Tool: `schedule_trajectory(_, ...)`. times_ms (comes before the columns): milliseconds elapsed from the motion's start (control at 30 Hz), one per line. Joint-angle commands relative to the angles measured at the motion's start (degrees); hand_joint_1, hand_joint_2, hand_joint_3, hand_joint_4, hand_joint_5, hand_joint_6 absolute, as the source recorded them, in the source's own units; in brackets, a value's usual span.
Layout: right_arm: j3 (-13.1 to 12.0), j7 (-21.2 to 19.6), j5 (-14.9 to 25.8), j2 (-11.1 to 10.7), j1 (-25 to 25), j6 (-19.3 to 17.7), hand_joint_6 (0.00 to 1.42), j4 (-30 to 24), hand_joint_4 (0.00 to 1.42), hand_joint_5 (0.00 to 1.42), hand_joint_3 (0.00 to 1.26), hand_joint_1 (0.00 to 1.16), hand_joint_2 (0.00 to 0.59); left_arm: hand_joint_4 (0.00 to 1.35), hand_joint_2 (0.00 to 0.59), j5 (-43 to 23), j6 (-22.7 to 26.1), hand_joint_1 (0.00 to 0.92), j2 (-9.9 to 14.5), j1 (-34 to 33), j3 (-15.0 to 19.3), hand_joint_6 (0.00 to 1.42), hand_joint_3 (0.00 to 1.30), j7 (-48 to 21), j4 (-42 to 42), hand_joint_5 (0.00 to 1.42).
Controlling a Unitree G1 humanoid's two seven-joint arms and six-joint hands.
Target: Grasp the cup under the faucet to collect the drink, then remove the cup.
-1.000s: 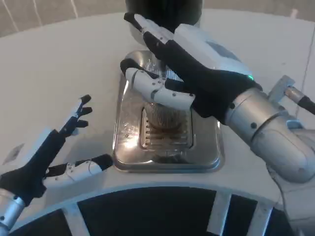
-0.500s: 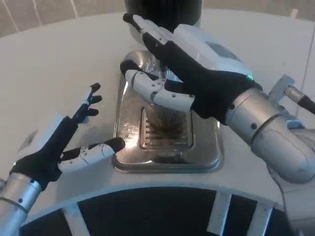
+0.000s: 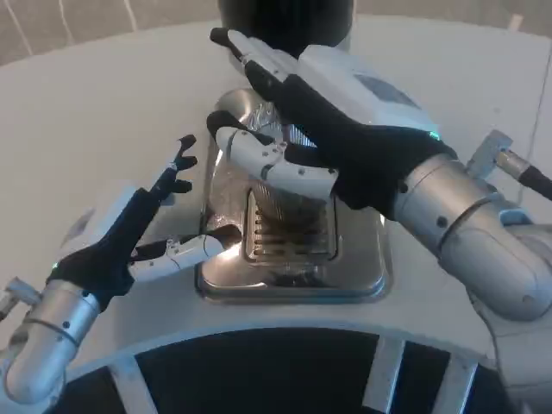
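**Cup on the drip tray, right hand open above it**

The cup (image 3: 289,203), a ribbed, silvery-looking tumbler, stands upright on the slotted grate at the middle of the metal drip tray (image 3: 345,272), below the dark body of the dispenser (image 3: 285,17) at the top of the frame. The faucet itself is hidden behind the hand.

The tray sits on a white round table (image 3: 103,112), near its front edge; beyond the table a pale tiled floor shows at the upper left. Whatever is inside the cup cannot be seen, since its mouth is covered.

The right hand (image 3: 336,129) reaches in from the right, palm over the top of the cup, its fingers (image 3: 276,164) straight and pointing to the upper left; it appears to hover open over the cup, not holding it.

The left hand (image 3: 125,237) lies just left of the tray, holding nothing, fingers spread apart, its thumb (image 3: 185,250) pointing toward the tray's left rim.
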Motion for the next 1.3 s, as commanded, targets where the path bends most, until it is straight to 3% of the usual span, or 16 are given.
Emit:
schedule_trajectory(33,2.3,3.1,1.3,0.8,0.4,-1.5,0.00,0.3,0.00,0.00,0.00,0.10,0.496,0.00,0.024,0.7,-0.6,0.213,-0.5,-2.0,-0.6,0.23,0.00,1.7,3.1,0.20)
schedule_trajectory(667,1.9,2.9,0.9,1.5,0.9,-1.7,0.00,0.9,0.00,0.00,0.00,0.12,0.498,0.00,0.029,0.8,-3.9,0.231,-1.9,-9.6,-3.2,0.20,0.00,3.3,12.9,0.19)
schedule_trajectory(933,1.6,2.3,0.8,1.7,1.3,-1.9,0.00,1.1,0.00,0.00,0.00,0.12,0.500,0.00,0.029,-0.6,-7.6,0.231,-0.8,-8.6,-3.1,0.20,0.00,1.6,13.9,0.19)
schedule_trajectory(1300,-1.5,-3.6,-0.2,3.3,4.0,-3.6,0.00,-1.4,0.00,0.00,0.00,0.13,0.508,0.00,0.031,-1.0,-9.1,0.219,-0.1,-8.2,-2.8,0.19,0.00,0.7,14.8,0.18)
